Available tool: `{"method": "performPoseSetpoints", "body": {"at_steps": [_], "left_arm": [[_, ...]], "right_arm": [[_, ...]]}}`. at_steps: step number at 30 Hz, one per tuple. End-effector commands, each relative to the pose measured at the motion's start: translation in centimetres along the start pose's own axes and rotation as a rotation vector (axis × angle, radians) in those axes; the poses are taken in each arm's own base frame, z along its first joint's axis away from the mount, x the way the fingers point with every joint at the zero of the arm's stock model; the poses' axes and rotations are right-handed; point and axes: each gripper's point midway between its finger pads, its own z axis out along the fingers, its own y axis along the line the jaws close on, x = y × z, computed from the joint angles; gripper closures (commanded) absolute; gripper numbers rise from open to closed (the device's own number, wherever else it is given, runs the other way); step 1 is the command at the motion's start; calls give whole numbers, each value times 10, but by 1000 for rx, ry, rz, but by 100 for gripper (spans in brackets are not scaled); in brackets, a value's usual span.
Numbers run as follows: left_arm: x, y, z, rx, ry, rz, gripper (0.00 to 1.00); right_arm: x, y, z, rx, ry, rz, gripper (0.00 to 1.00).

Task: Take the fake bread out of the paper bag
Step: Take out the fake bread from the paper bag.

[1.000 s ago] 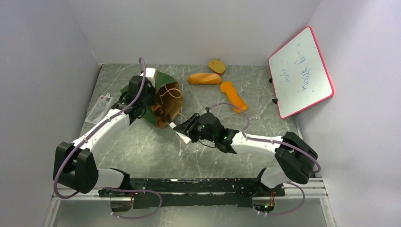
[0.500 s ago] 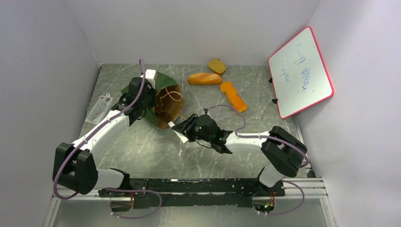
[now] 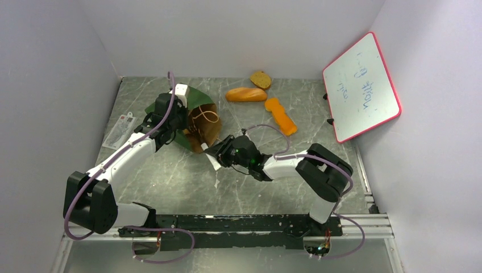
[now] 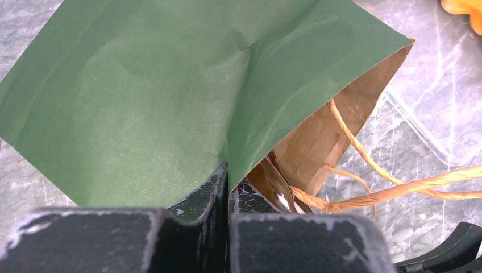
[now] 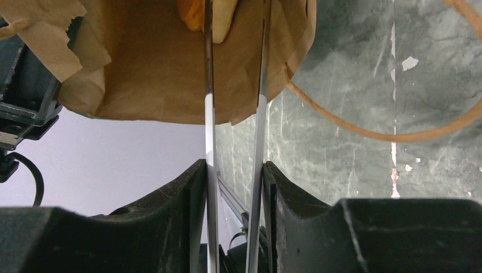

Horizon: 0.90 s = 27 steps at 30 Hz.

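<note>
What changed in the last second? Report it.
The right gripper, shut on the tweezers, pushed left toward the paper bag; their tips straddle a bread piece inside. The left gripper stayed clamped on the bag's edge; the three breads on the table did not move.

A white board [image 3: 362, 86] with a pink edge leans at the right wall, with small writing on it. A flat packet [image 3: 119, 130] lies on the grey stony table [image 3: 182, 182] by the left wall. Long silver tweezers [image 5: 208, 131] show two thin arms, a gap between.
</note>
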Motion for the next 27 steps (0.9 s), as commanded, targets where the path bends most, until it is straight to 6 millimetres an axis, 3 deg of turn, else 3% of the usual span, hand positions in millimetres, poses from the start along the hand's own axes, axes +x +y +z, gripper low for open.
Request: {"method": "performPoseSetpoints", "body": {"at_steps": [1, 15, 27], "left_arm": [[-17, -10, -3, 43, -64, -11, 93], [-21, 0, 4, -26, -52, -29, 93], [-24, 17, 13, -141, -35, -43, 93]], "right_arm": [[-9, 23, 5, -84, -14, -4, 61], [-17, 25, -13, -87, -19, -44, 100], [-21, 25, -48, -70, -44, -114, 100]]}}
